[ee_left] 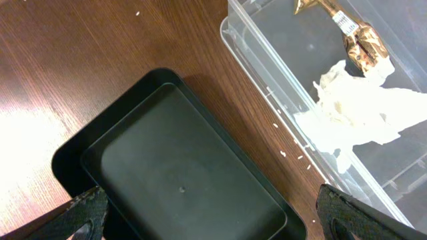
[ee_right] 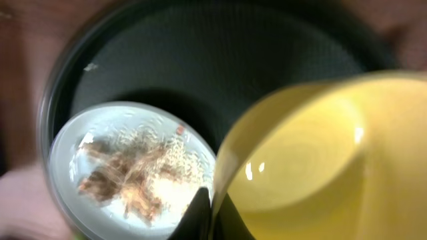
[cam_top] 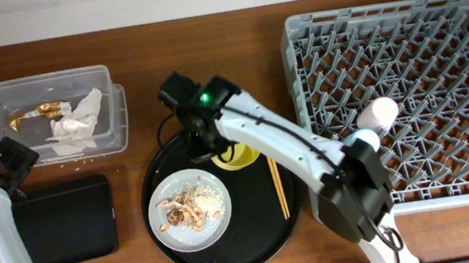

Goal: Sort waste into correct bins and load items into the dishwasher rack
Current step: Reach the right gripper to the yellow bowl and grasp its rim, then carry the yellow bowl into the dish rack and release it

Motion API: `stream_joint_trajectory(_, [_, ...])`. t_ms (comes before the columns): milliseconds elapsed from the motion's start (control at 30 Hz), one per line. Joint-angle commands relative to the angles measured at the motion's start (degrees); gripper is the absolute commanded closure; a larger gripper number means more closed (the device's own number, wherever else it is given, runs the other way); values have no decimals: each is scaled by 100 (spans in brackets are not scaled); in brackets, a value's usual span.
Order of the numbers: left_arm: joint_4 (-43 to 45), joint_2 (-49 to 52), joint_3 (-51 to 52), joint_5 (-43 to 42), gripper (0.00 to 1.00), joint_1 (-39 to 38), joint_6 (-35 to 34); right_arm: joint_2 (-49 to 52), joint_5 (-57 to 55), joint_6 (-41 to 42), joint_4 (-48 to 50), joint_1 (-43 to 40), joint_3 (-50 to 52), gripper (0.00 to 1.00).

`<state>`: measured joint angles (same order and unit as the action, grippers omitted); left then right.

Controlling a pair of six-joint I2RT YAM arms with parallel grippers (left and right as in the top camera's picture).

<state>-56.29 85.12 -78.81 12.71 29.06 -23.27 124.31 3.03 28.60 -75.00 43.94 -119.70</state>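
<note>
The left fingers [ee_left: 83,212] stood wide above the shallow black tray [ee_left: 180,180], beside the clear box [cam_top: 0,92] holding the napkin [cam_top: 74,125] and wrapper [cam_top: 37,111]. The right fingers [ee_right: 199,215] pinched the rim of the yellow bowl [ee_right: 313,153] over the round tray [cam_top: 255,231], left of the rack [cam_top: 406,85].

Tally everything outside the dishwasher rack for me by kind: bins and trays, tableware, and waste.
Bins and trays: 3 (clear plastic box, black rectangular tray, round black tray)
Tableware: 3 (plate, yellow bowl, pair of chopsticks)
Waste: 3 (napkin, gold wrapper, food scraps)
Total: 9
</note>
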Motion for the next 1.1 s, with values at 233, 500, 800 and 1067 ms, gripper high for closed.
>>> stream_joint_trajectory(233, [2,-50,-15,59,1,9,-28,-1427,-496,-1552,-1906,-3569,-1585,96])
stream_joint_trajectory(500, [2,-50,-15,59,1,9,-28,-1423,3954,-4079,-2232,-7326,-1014,96])
stream_joint_trajectory(800, [2,-50,-15,59,1,9,-28,-1419,7385,-6264,-922,-8161,2430,96])
stream_joint_trajectory(1067, [2,-50,-15,59,1,9,-28,-1113,7178,-5921,-640,-8642,2800,96])
